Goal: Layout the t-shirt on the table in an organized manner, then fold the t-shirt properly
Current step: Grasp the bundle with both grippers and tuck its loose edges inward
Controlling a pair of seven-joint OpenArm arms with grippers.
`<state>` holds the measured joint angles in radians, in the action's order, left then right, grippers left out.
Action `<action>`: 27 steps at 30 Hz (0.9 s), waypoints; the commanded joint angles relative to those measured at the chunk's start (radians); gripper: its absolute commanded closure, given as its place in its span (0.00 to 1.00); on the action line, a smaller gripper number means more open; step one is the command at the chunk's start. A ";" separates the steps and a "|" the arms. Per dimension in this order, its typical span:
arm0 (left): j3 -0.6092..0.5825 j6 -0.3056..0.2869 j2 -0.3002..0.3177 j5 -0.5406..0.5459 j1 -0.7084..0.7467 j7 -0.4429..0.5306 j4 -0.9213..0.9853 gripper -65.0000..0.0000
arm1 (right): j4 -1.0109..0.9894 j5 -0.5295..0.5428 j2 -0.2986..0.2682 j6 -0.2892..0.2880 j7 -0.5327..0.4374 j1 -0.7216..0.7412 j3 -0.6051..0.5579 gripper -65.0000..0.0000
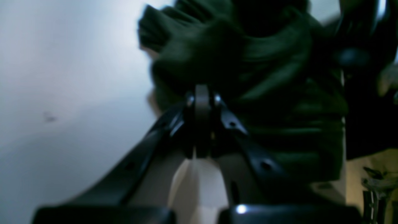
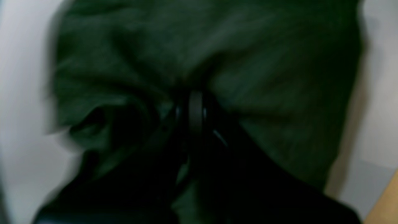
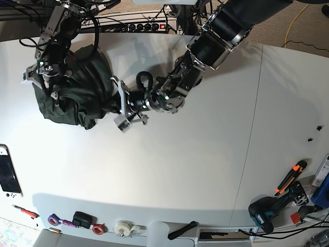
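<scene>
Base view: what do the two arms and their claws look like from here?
Both arms are black, with thick cylindrical segments ringed in silver. The left claw carries pale grey brackets; the right claw has perforated metal side plates. Black cables loop along both arms.

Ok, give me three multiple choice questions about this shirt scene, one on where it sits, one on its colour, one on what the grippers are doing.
1. Where on the table is the t-shirt in the base view?
A. Upper left
B. Lower right
C. Centre

2. What colour is the t-shirt?
A. Red
B. Dark green
C. Yellow

3. How is the t-shirt lying?
A. Spread flat
B. Neatly folded
C. Bunched up, both grippers shut on it

Answers: 1 A, it is heaped near the far left edge. 2 B, dark green in every view. 3 C, the left gripper and right gripper both pinch rumpled cloth.
</scene>
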<state>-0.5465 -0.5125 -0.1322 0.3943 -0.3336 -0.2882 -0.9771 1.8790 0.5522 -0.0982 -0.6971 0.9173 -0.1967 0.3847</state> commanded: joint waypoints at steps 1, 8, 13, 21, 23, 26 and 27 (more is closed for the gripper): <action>0.007 -0.011 -0.025 0.016 -0.024 0.022 -0.018 1.00 | -0.021 -0.018 -0.014 -0.001 -0.014 0.012 0.003 1.00; 0.008 -0.065 -0.017 0.017 -0.023 0.014 -0.018 1.00 | -0.195 -0.056 -0.069 -0.001 -0.020 0.050 0.029 1.00; 0.008 -0.064 -0.017 0.017 -0.024 0.015 -0.018 1.00 | -0.195 -0.056 -0.113 -0.001 -0.019 0.049 0.153 1.00; 0.008 -0.103 -0.017 0.039 -0.024 0.014 -0.119 1.00 | -0.195 -0.052 -0.116 0.018 -0.019 0.047 0.404 1.00; 0.008 -0.113 -0.017 0.040 -0.024 0.002 -0.168 1.00 | -0.195 -0.032 -0.119 0.018 -0.017 0.046 0.434 1.00; 0.008 -0.113 -0.017 0.039 -0.024 -0.011 -0.227 1.00 | -0.195 0.092 -0.127 -0.001 0.003 0.047 0.440 1.00; 0.008 -0.113 -0.017 0.039 -0.024 -0.011 -0.241 1.00 | -0.195 0.141 -0.133 -0.001 0.010 0.048 0.432 1.00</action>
<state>-0.5411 -0.6189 -0.1314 0.4133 -0.3328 -0.3229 -1.1984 1.6726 0.6708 -0.2127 -0.7002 0.9073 -0.1616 0.8215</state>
